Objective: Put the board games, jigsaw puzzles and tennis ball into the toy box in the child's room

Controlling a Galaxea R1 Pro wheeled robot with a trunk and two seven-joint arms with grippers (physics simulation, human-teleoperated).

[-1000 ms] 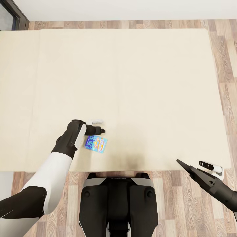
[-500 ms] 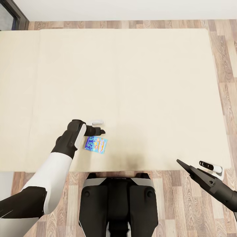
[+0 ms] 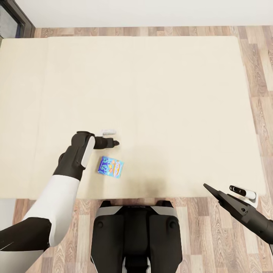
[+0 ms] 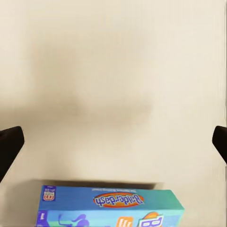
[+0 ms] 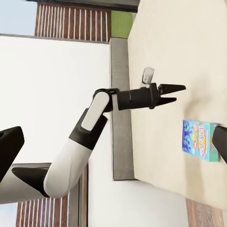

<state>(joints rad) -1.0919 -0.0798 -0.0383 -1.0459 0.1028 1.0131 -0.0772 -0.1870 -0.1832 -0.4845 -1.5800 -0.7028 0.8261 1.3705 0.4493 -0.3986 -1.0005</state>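
Beige bed (image 3: 159, 98) spans most of the head view, with wood floor (image 3: 261, 98) along its right and far sides and under my base. One game (image 3: 110, 167) lies flat on the mattress near the edge closest to me, blue with cartoon print, slightly skewed to the bed edge. In the left wrist view the same game (image 4: 111, 206) shows its long side with lettering, sitting low between my two dark fingertips (image 4: 9, 146), untouched by either.

My left gripper (image 3: 113, 143) hangs over the bed just beyond the game, pointing toward my right, clear of the box. Its fingers stand apart: the right wrist view shows the left gripper (image 5: 174, 93) as a forked pair with a gap between the tips and nothing in it. A small white object (image 3: 109, 132) sits just past the gripper on the far side; I cannot tell what it is.

My right gripper (image 3: 207, 188) is well apart from the game, at the bed's near right corner over the floor edge. Its dark tips frame the right wrist view widely separated, so it is spread and empty. From there the game (image 5: 200, 139) lies across the mattress from the bed's grey frame edge (image 5: 122, 109).
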